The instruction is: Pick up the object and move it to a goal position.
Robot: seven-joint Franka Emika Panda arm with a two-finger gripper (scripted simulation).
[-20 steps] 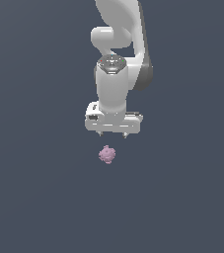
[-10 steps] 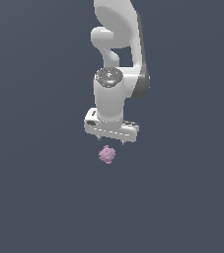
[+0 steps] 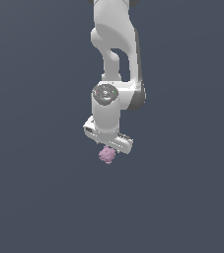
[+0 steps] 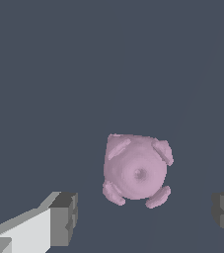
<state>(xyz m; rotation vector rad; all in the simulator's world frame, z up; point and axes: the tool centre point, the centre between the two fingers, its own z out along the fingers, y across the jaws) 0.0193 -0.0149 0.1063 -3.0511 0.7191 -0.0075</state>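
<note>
Step judged: approach for pick. White two-fingered gripper (image 4: pixel 145 212) seen spread wide, nothing grasped. Small pinkish-purple lumpy round object (image 4: pixel 137 170) located between dark finger pads (image 4: pixel 64 217), untouched, directly under gripper. Next called for: slight descent, centring, closure.

Both pictures are evenly and rather dimly lit, a flat render against a uniform slate-grey surface (image 3: pixel 34 197) with no glare and no hard shadow cast on it. The white arm (image 3: pixel 114 44) is the brightest thing, shaded softly down one side, so light seems to fall from above. In the wrist view the pink blob (image 4: pixel 137 171), lying between the jaws, shows gentle shading around its bumps and a slightly darker centre. Edges look soft and slightly pixelated; nothing is out of focus and no bending shows at the borders.
</note>
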